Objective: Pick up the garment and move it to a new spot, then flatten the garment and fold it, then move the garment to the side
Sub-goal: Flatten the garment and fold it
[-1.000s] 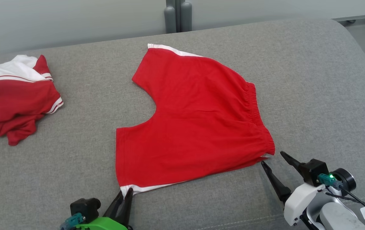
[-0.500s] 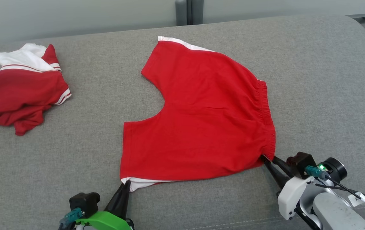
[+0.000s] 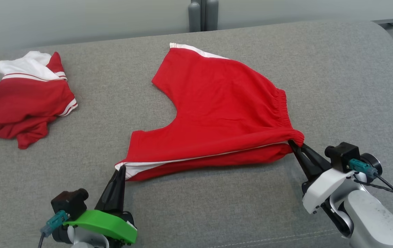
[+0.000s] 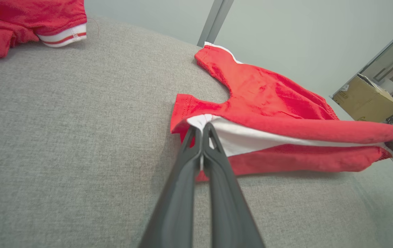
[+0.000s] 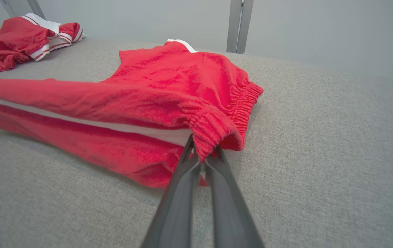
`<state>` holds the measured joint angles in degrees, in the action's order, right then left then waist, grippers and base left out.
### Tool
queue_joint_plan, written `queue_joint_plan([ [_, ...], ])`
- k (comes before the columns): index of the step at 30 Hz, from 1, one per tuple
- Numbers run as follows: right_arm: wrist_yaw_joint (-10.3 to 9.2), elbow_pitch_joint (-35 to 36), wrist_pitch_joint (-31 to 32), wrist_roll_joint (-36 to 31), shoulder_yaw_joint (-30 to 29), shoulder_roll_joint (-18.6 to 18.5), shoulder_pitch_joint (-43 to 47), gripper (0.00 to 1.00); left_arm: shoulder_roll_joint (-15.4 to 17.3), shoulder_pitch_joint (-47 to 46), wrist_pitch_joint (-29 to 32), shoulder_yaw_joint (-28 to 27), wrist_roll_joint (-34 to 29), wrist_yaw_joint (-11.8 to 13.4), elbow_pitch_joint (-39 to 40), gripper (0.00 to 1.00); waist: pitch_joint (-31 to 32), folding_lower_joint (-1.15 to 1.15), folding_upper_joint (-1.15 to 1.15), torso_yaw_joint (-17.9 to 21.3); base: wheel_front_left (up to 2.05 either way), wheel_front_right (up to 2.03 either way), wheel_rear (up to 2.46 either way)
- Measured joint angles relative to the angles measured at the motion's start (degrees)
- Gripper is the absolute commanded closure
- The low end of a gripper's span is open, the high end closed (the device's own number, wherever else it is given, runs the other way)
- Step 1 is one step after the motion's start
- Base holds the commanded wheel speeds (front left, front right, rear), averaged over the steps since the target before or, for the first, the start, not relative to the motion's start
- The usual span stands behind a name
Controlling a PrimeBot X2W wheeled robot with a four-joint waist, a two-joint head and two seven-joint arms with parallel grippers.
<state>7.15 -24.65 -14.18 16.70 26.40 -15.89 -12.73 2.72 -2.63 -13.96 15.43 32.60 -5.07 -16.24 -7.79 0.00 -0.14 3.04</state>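
Red shorts (image 3: 220, 106) with white side stripes lie spread on the grey cushion (image 3: 337, 86), elastic waistband to the right. My left gripper (image 3: 121, 168) is shut on the near leg-hem corner, and that white-striped edge is lifted off the cushion. My right gripper (image 3: 292, 143) is shut on the near end of the waistband, also raised. Between them the near edge hangs taut, folding over toward the far side. In the left wrist view the fingers (image 4: 201, 131) pinch the shorts (image 4: 286, 113) at the white stripe. The right wrist view shows the fingers (image 5: 200, 155) clamped on the gathered waistband of the shorts (image 5: 169, 89).
A second red and white garment (image 3: 21, 100) lies crumpled at the cushion's far left. A grey post (image 3: 201, 15) stands behind the cushion's back edge. A cardboard box (image 4: 365, 100) sits beyond the cushion in the left wrist view.
My right gripper closed on the waistband corner. Both grippers then rose and moved forward, lifting the near edge of the shorts off the cushion. The head camera shifted slightly.
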Motion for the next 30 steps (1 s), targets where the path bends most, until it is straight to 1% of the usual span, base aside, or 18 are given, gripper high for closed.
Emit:
queue_joint_plan([
  [6,0.00,3.6,-0.2,0.6,-1.3,-0.6,0.1,1.00,0.0,0.0,-0.3,-1.1,0.0,0.0,4.0,1.00,1.4,0.00,0.00,-0.1,0.00,0.00,0.00],
  [11,0.00,8.5,-0.2,0.6,-2.5,-1.3,0.1,1.00,-0.1,0.3,-0.5,-3.5,0.0,-0.1,8.6,1.00,2.7,0.00,0.00,-0.2,0.00,0.00,0.00],
  [14,0.08,10.7,-0.2,0.6,-2.3,-2.5,0.7,1.00,-0.1,0.6,-0.5,-4.1,-0.2,-0.1,12.1,1.00,3.5,0.00,0.00,-0.2,0.00,0.00,0.00],
  [19,0.08,14.0,-0.2,0.5,-3.0,-4.0,2.8,1.00,0.0,3.2,-0.5,-3.6,-1.6,-0.5,17.7,1.00,4.0,0.00,0.00,-0.2,0.00,0.00,0.00],
  [23,0.07,16.6,-0.2,0.5,-4.2,-5.5,3.7,1.00,0.0,4.8,-0.5,-1.9,-2.2,-0.6,22.3,1.00,4.1,0.00,0.00,-0.1,0.00,0.00,0.00],
  [27,0.07,16.7,0.1,0.5,-3.3,-6.6,5.7,1.00,0.0,6.2,-0.5,0.2,-2.8,-0.7,24.3,1.00,4.0,0.00,0.00,0.0,0.00,0.00,0.00],
  [30,0.07,15.5,2.2,1.6,-1.6,-6.9,8.4,1.00,0.0,8.1,-0.5,0.6,-3.0,-0.7,24.0,1.00,3.9,0.00,0.00,0.0,0.00,0.00,0.00],
])
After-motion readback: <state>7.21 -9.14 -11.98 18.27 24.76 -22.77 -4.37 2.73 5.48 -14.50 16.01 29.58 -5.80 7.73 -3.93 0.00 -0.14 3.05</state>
